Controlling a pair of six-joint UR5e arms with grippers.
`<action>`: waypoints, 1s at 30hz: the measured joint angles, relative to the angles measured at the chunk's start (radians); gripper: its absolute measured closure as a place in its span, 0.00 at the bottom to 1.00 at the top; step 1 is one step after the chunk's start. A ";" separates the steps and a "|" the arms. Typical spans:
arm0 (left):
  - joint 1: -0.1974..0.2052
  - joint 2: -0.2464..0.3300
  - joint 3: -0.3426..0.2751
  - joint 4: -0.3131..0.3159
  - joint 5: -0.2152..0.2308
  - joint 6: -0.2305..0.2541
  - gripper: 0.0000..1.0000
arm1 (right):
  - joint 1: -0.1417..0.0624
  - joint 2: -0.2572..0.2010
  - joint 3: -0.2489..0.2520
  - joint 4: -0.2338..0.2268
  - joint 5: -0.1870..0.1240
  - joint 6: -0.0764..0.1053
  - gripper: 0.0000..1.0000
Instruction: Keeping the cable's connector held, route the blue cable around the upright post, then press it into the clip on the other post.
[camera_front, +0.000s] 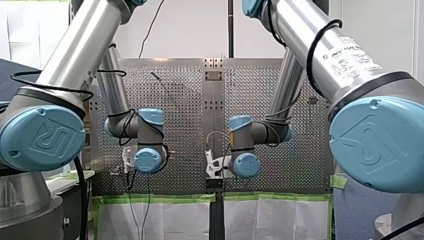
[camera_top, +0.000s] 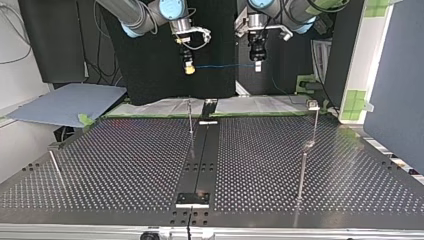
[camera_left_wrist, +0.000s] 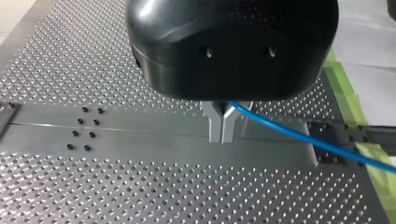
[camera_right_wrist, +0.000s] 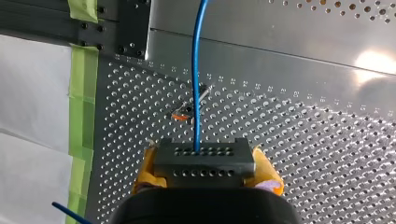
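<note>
At the top view's left, my right hand (camera_top: 188, 70) is clamping the connector (camera_right_wrist: 204, 161) between yellow pads (camera_right_wrist: 145, 171). The blue cable (camera_top: 225, 65) is running taut through the air, high above the worktop (camera_top: 280, 165), rightward to my left hand (camera_top: 257, 67), whose metal fingers (camera_left_wrist: 215, 127) are pinching it.

The blue cable (camera_top: 225, 65) runs taut and level from its black, hole-studded connector (camera_right_wrist: 204, 163).
</note>
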 joint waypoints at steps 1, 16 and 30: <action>0.006 0.008 0.002 -0.008 0.001 0.008 1.00 | -0.003 -0.004 -0.005 0.005 0.000 0.001 1.00; 0.045 0.159 0.012 -0.158 0.003 -0.045 1.00 | 0.012 -0.133 -0.112 0.137 -0.080 0.091 1.00; 0.075 0.294 0.102 -0.294 -0.037 -0.060 1.00 | 0.006 -0.278 -0.222 0.229 -0.154 0.104 1.00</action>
